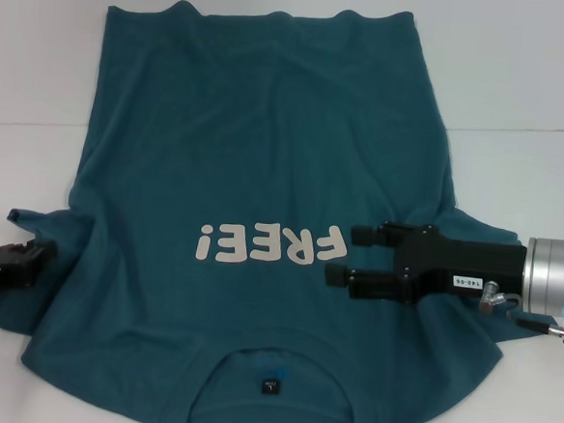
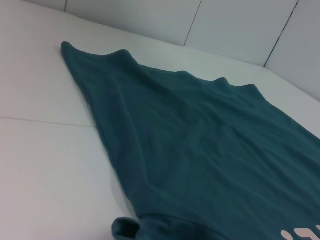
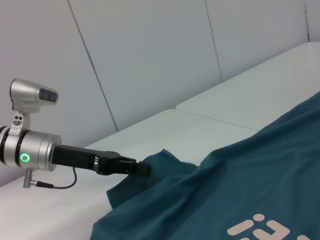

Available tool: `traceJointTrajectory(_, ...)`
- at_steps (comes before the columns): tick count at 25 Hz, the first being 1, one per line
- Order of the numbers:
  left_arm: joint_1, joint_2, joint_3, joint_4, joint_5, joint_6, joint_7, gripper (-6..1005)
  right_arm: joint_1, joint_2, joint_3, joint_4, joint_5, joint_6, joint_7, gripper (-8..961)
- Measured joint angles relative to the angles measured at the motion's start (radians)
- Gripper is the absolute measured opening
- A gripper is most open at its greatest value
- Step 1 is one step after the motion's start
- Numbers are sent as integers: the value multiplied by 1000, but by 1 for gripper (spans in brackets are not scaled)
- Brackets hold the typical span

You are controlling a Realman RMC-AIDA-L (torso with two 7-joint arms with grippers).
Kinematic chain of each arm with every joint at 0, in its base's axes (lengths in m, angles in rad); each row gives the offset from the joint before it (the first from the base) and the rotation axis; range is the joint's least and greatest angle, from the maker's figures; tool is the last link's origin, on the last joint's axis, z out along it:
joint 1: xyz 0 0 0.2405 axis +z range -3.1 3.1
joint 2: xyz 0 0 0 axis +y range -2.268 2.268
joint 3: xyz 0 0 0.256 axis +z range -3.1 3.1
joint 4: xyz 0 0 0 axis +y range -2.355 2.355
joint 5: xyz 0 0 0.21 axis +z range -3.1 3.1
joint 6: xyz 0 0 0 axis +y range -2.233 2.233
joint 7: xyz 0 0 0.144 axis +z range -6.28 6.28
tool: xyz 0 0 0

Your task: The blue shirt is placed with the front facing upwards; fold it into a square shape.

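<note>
It looks like a robot lab: a plain white table (image 1: 523, 83), bare white wall panels (image 3: 150, 60) behind, and no household furniture.

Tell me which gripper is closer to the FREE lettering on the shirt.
Right. The right gripper hovers over the shirt right beside the lettering, by its F. The left gripper is off at the shirt's left sleeve edge.

Left gripper (image 1: 39, 253) closing low, right gripper (image 1: 342, 256) spread open
</note>
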Motion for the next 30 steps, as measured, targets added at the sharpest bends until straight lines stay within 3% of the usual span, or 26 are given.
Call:
traceJointTrajectory(4, -2, 1, 0, 5, 0, -2, 0, 132, -2, 0, 1, 0, 6, 3, 0, 882)
traceJointTrajectory(10, 0, 5, -2, 34, 3, -4, -1, 3, -5, 2, -6, 10, 24, 5, -1, 882)
traceJointTrajectory(30, -35, 23, -2, 145, 83, -92, -24, 2, 6, 5, -5, 43, 37, 14, 6, 882)
